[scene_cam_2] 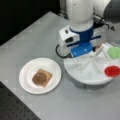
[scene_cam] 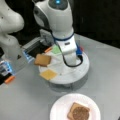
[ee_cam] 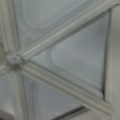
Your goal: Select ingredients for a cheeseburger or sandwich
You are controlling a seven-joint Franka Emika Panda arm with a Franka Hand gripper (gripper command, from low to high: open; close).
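One toast square (scene_cam: 79,111) topped with dark patty (scene_cam_2: 40,78) on white plate (scene_cam_2: 53,67), gripper hidden low over divided tray (scene_cam: 83,68), grip state impossible to tell, cheese square (scene_cam: 49,74) near second toast (scene_cam: 42,60).

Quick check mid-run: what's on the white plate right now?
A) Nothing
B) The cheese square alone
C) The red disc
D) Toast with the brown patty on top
D: in both front views the plate holds a toast with the patty on it; the cheese lies in the divided tray.
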